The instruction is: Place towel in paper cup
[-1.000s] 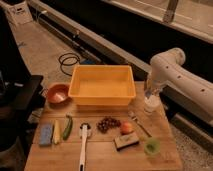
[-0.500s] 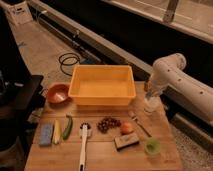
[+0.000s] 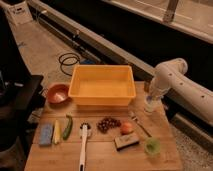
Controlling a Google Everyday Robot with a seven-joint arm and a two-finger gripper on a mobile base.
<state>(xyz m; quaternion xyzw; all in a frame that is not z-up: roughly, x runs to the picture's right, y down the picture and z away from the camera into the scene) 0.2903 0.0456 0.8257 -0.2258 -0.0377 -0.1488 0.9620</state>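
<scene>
A white robot arm (image 3: 182, 85) reaches down over the right rear edge of a wooden table (image 3: 100, 155), its gripper (image 3: 151, 102) hanging just to the right of a yellow plastic bin (image 3: 102, 87). Beneath the gripper sits a pale, whitish shape (image 3: 150, 106) that could be the paper cup, the towel, or one atop the other; from where I stand it cannot be told apart, but the jaws are shut.

By the look of it, the task is at or near its closing step: the gripper is poised low over that pale object, as though delivering or pressing the towel into the cup. If so, the next move calls for letting go cleanly and lifting straight up, so the light cup is not tipped or dragged off the table's edge, which lies close by.

The towel itself does not show plainly anywhere else on the table. The rest of the spread lies well apart from the arm: an orange bowl (image 3: 57, 93) at the left, a blue sponge (image 3: 45, 134), a corn cob (image 3: 56, 132) and a green pepper (image 3: 67, 126), a white-handled utensil (image 3: 83, 147), a bunch of grapes (image 3: 108, 123), a peach-coloured fruit (image 3: 127, 128), and a small green cup (image 3: 152, 145) near the front right.
</scene>
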